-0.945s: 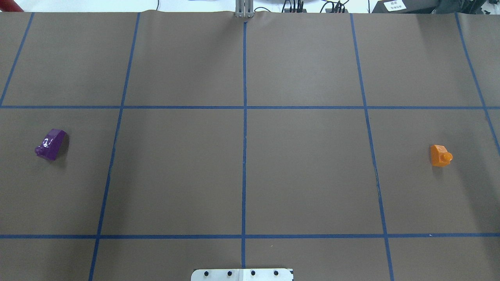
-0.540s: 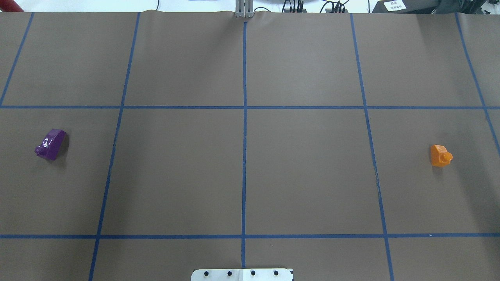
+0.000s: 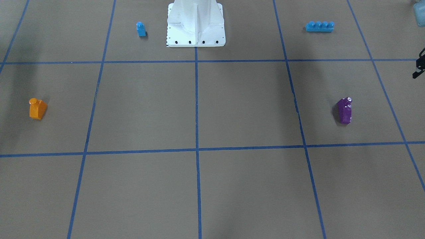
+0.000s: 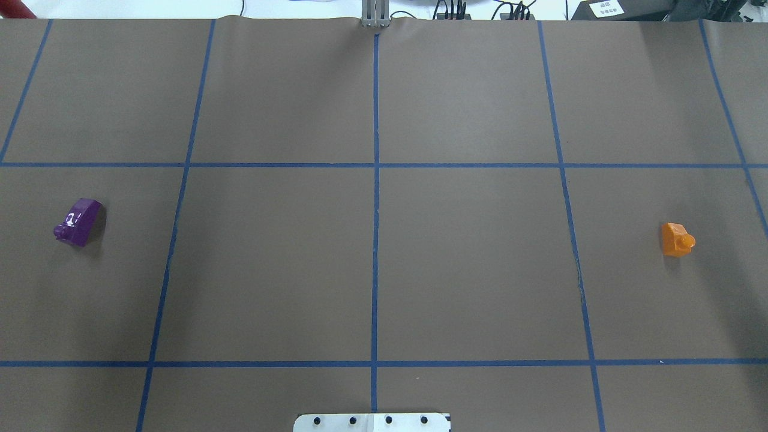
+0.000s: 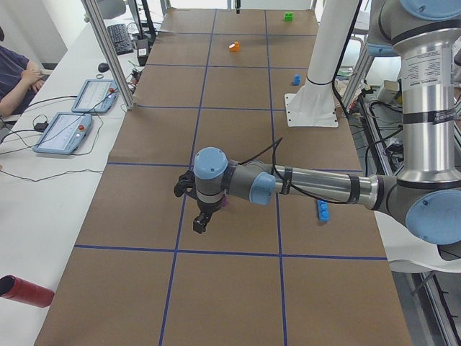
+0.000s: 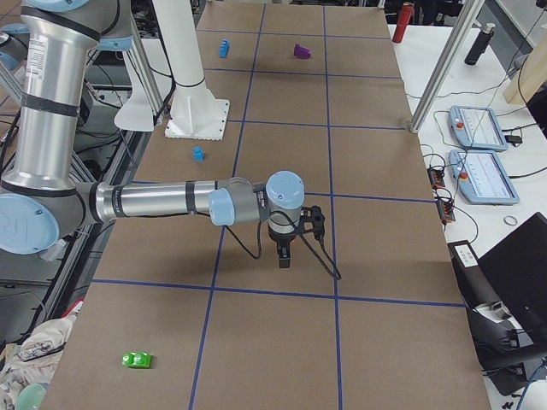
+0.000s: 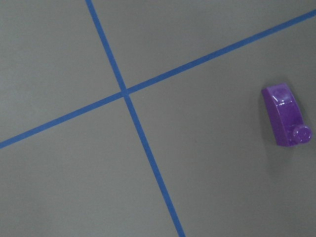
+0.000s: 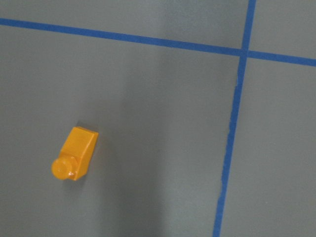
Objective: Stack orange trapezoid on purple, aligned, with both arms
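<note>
The orange trapezoid (image 4: 677,239) lies alone at the table's right side; it also shows in the front view (image 3: 37,109) and the right wrist view (image 8: 75,154). The purple block (image 4: 79,222) lies on its side at the table's left side, also seen in the front view (image 3: 344,111) and the left wrist view (image 7: 287,116). My left gripper (image 5: 200,223) hangs above the table beside the purple block. My right gripper (image 6: 285,254) hangs above the table on the orange block's side. Both show clearly only in the side views, so I cannot tell if they are open or shut. Neither wrist view shows fingers.
A blue single-stud block (image 3: 141,29) and a long blue four-stud brick (image 3: 319,26) lie on either side of the white base (image 3: 196,23). A green block (image 6: 137,360) lies at the table's right end. A red cylinder (image 5: 25,291) lies off the mat at the left end.
</note>
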Tool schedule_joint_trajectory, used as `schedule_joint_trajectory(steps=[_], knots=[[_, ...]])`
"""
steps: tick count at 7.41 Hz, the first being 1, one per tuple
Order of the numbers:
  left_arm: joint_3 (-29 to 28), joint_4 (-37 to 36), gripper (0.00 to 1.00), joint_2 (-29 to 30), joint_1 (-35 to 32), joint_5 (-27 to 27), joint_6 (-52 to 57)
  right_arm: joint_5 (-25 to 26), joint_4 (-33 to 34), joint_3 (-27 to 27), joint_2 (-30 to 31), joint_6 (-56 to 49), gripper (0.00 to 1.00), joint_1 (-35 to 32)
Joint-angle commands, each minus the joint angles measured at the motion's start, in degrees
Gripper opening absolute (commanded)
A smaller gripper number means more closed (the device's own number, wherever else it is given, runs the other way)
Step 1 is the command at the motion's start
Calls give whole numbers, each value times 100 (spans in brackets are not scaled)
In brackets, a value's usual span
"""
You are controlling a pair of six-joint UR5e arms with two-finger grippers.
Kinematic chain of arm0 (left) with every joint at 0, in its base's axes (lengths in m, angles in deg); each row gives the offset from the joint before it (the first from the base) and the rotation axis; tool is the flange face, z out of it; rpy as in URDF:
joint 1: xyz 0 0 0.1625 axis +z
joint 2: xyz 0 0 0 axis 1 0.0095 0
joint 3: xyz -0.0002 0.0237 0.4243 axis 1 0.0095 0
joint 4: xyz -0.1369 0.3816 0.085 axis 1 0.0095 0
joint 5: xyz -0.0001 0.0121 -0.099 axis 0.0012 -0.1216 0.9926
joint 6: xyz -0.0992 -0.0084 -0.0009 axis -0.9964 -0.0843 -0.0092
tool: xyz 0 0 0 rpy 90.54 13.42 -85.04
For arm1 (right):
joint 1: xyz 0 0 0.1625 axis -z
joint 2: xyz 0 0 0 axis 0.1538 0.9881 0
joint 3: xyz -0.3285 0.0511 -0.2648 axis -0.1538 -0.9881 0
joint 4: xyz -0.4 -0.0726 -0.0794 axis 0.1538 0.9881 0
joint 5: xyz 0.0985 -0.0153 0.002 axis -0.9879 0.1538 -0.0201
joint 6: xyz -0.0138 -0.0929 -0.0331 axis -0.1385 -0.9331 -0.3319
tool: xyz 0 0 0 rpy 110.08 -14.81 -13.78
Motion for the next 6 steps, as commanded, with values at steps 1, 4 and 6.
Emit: schedule_joint_trajectory(steps=[1, 4, 6], knots=[[-155, 329, 100, 48, 956, 353, -1377, 42, -958, -48, 18, 1216, 100, 489], [-304, 1960, 100, 57, 2133, -424, -4410, 86, -979, -48, 18, 1246, 100, 579], [-409, 2289, 100, 153, 2821, -1253, -5209, 86, -979, -48, 27, 1246, 100, 570]])
